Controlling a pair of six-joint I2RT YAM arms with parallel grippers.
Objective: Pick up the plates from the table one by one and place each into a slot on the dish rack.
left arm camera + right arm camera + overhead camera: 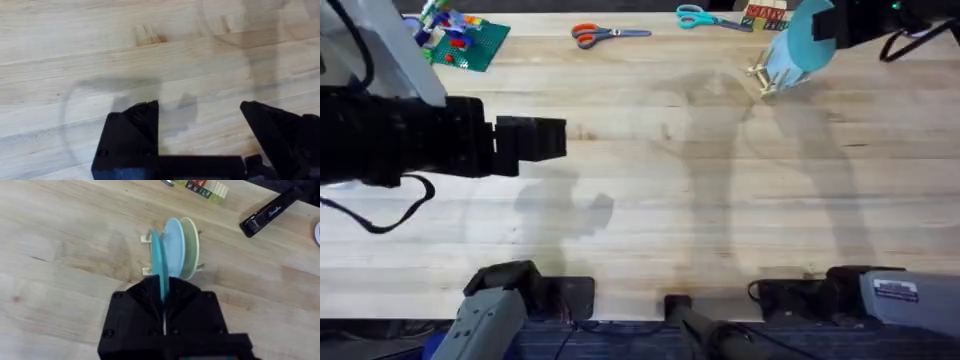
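Observation:
My right gripper (163, 297) is shut on the rim of the teal plate (159, 265), which stands edge-on at the dish rack (146, 271). The pale blue plate (172, 245) stands upright in the rack right beside it, and a cream-yellow plate (191, 247) stands behind that one. In the overhead view the teal plate (798, 50) tilts over the rack (763, 80) at the far right of the table (670, 200), held by the right gripper (820, 35). My left gripper (200, 120) hangs open over bare wood at the left (545, 138), with nothing between its fingers.
Orange scissors (595, 35) and teal scissors (705, 17) lie along the far edge. A green baseplate with bricks (465, 42) sits at the far left. Wooden blocks (202, 187) and a black stapler (270, 212) lie just past the rack.

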